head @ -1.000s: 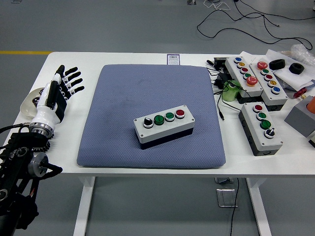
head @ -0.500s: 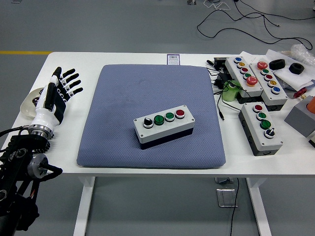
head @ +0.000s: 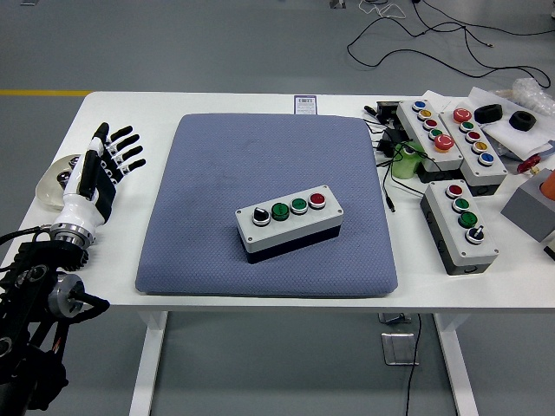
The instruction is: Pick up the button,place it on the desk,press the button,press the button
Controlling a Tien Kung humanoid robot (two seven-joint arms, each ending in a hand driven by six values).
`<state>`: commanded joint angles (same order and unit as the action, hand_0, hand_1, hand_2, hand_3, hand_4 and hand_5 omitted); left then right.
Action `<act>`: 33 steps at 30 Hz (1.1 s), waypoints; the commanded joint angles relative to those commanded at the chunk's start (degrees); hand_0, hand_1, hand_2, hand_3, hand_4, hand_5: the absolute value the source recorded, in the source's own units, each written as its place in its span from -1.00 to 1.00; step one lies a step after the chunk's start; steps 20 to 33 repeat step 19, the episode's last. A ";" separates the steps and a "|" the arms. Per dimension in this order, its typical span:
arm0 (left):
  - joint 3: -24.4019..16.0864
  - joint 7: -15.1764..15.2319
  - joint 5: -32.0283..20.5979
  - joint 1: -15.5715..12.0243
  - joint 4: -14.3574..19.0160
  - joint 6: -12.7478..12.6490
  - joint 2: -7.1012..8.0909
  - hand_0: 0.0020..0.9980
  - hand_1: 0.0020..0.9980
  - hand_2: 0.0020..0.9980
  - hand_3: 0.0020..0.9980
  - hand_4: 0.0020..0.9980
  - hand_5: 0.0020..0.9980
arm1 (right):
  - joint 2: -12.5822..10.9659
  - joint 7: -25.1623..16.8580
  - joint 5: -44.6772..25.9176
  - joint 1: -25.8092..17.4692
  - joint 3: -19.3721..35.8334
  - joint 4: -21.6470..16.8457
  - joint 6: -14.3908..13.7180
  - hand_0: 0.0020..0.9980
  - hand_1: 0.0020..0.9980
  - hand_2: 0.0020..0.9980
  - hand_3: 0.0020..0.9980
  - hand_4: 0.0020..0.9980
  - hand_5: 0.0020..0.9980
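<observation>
While the button box point(head: 289, 223) sits upright on the blue-grey pad point(head: 208, 191) near the middle of the table point(head: 104, 295), I judge the placing step done and a press the step in hand. Nearest me, the left arm comes in from the lower left corner, and its robot hand point(head: 100, 169) hangs over the table's left edge, fingers spread and relaxed, grasping nothing and touching nothing I can make out. It is well apart from the box. The next move, as I read it, calls for reaching right across the pad and bringing one fingertip down on a single cap in the box's row of four. Farther off at the right, three spare button boxes point(head: 455, 160) lie among cables.
</observation>
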<state>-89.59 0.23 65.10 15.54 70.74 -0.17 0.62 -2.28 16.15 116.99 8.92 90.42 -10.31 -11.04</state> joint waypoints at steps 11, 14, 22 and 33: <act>0.37 -0.76 -0.81 0.15 0.26 -0.12 0.36 0.39 0.54 0.59 0.55 0.29 1.00 | 0.06 -0.01 -0.01 0.24 -0.06 0.00 0.03 0.35 0.30 0.37 0.25 -0.38 -0.66; 0.72 -0.91 -0.60 0.18 0.35 -0.25 0.47 0.38 0.54 0.59 0.55 0.29 1.00 | 0.04 0.00 0.01 0.28 -0.02 0.00 0.02 0.35 0.30 0.37 0.25 -0.38 -0.66; 0.79 -0.91 -0.32 0.05 0.92 -0.37 0.68 0.38 0.54 0.59 0.55 0.29 1.00 | -0.04 -0.13 -0.44 0.39 -0.26 0.00 -0.07 0.35 0.30 0.37 0.25 -0.38 -0.66; 0.79 -0.91 -0.32 0.05 0.92 -0.37 0.68 0.38 0.54 0.59 0.55 0.29 1.00 | -0.04 -0.13 -0.44 0.39 -0.26 0.00 -0.07 0.35 0.30 0.37 0.25 -0.38 -0.66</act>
